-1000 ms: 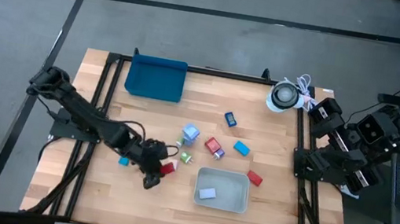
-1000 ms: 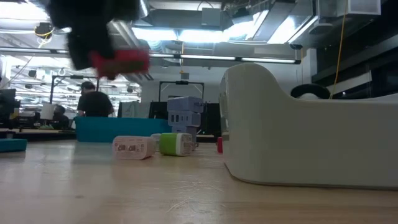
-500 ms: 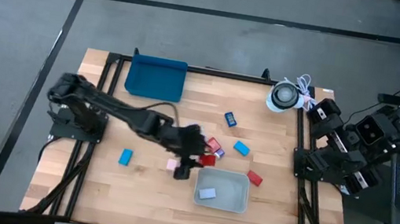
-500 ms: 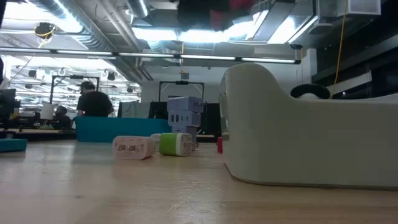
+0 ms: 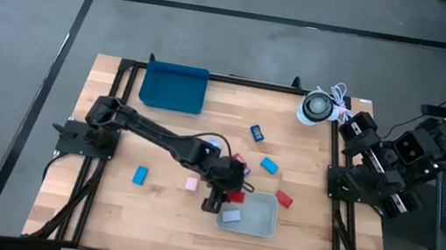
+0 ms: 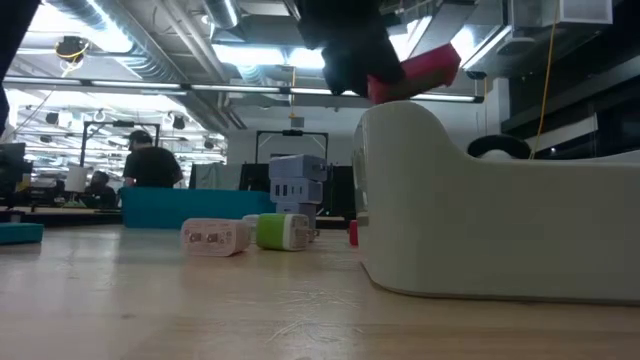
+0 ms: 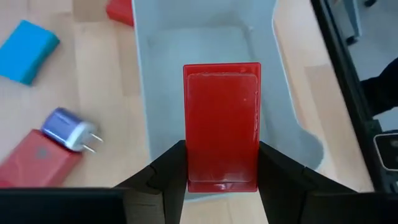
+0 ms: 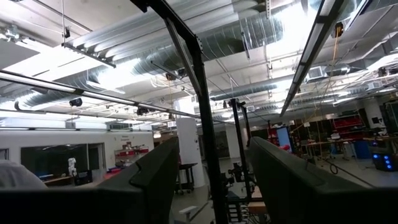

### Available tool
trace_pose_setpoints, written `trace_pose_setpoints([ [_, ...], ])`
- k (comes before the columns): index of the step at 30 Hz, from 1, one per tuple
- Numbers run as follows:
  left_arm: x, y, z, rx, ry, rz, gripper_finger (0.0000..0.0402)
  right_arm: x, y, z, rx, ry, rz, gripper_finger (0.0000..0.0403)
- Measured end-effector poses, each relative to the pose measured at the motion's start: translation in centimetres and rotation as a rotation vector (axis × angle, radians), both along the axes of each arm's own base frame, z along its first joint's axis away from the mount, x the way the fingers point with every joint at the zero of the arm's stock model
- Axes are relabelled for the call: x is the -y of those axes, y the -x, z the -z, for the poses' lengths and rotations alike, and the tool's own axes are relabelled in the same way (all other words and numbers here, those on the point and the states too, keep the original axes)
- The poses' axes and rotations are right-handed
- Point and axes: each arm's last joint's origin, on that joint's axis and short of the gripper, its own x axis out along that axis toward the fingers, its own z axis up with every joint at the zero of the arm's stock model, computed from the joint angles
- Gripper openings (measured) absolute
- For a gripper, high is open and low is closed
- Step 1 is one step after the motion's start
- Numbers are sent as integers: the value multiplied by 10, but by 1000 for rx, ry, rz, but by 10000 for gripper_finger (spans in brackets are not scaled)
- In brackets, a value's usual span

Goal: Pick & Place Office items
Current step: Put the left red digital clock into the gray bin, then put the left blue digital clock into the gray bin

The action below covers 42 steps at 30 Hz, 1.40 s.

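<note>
The left arm reaches across the table from the 9 o'clock side toward the centre. Its gripper is clamped on a red block, held above the 9 o'clock end of the grey bin. In the low view the block hangs just over the bin's rim, clear of it.

Inside the bin lies a white piece.

On the table, at 12 o'clock from the bin, lie a second red block with a small purple plug touching it, a light blue block, and a dark blue piece. A third red piece sits just beside the bin's 3 o'clock end. A pink piece and a blue block lie at 9 o'clock from the bin. The low view also shows a green piece.

The blue tray stands at the far edge, at 11 o'clock.

The right arm waits off the table's 3 o'clock edge, its gripper spread apart and pointing up at the ceiling.
</note>
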Motion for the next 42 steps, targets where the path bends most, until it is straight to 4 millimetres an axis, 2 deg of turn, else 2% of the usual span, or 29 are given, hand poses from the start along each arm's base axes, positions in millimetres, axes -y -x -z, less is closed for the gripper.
trace_pose_setpoints([
  [7, 17, 2, 3, -4, 7, 5, 163, -2, -3, 1, -2, 20, 9, 204],
  [17, 6, -2, 2, 11, 3, -26, 169, -9, -10, 4, -12, 27, 12, 204],
  [29, 8, -4, 0, 51, -1, -3, 174, -9, -10, 4, -8, 24, 12, 204],
  [42, 5, -4, 0, 47, -44, -20, 213, -9, -10, 4, -8, 25, 12, 204],
])
